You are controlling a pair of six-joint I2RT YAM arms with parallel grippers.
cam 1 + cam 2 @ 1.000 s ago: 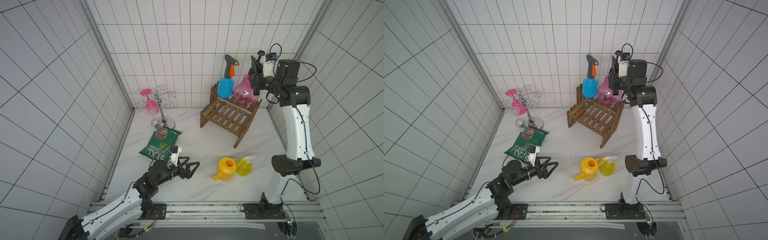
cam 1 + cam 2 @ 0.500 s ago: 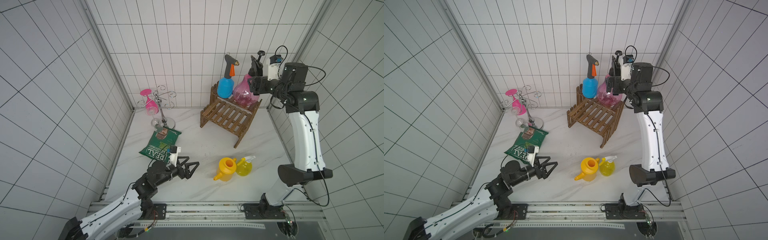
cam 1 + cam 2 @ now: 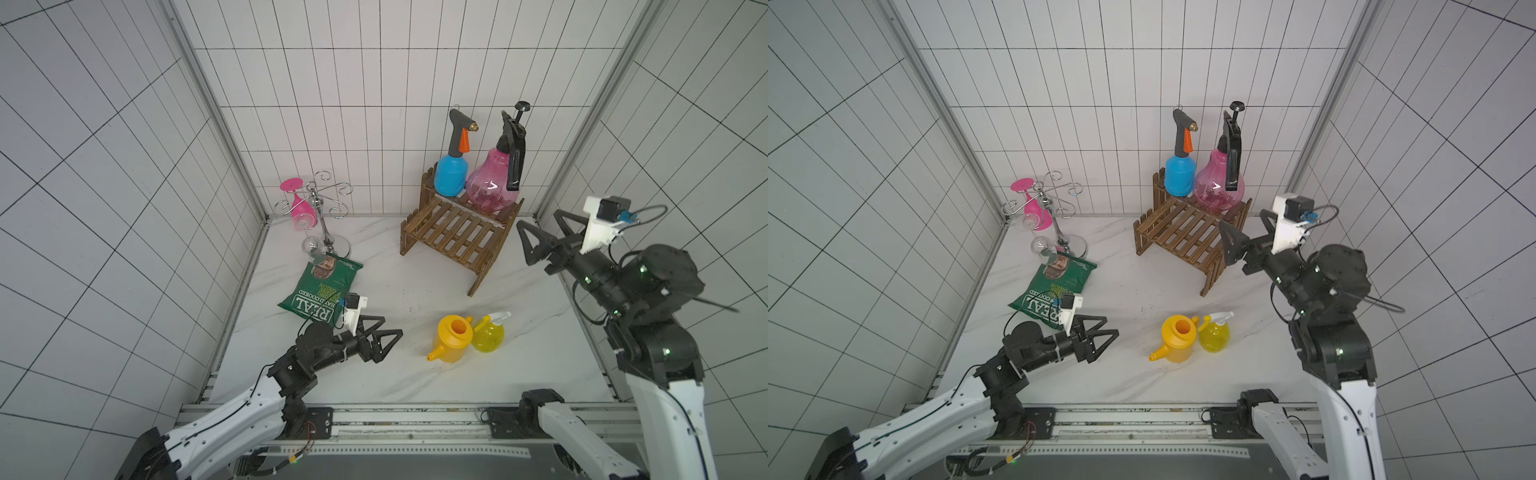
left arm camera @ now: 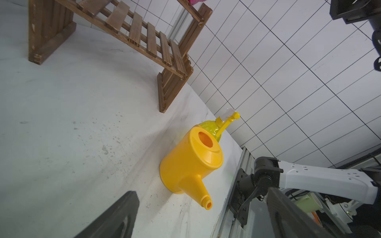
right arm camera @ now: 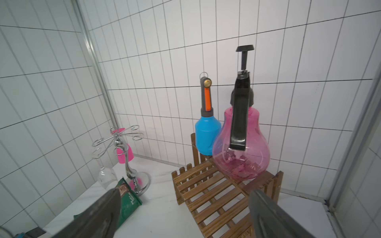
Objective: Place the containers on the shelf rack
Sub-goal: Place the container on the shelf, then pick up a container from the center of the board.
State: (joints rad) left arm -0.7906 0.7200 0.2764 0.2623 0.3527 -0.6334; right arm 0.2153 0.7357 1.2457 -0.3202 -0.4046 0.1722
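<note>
Your left hand (image 3: 390, 327) sits low over the table (image 3: 415, 382), released and gripping nothing, with its two black fingers spread and pointing toward the yellow watering can (image 3: 453, 338). In the left wrist view the can stands upright on the marble, spout angled toward the front edge. It is framed between the open fingers but clear of them. The small yellow sprayer (image 3: 490, 334) with the white trigger stands right against the can, on the side away from that hand. Both are on the table, in front of the shelf rack (image 3: 453, 235) and apart from it.

Your right hand (image 3: 538, 219) is raised near the right end of the rack, released as well, with nothing between its fingers. It faces the upper tier without touching it. On that upper tier, by the back wall, you have the blue sprayer (image 3: 451, 176) with grey head and orange trigger. Just beside it is the translucent pink sprayer (image 3: 486, 187) with the black pump. Both stand upright.

Near the back left corner, the chrome wire glass stand (image 3: 328, 241) carries a pink wine glass (image 3: 300, 208) hanging bowl down. The green crisp bag (image 3: 322, 286) lies flat between the stand and your left hand.
</note>
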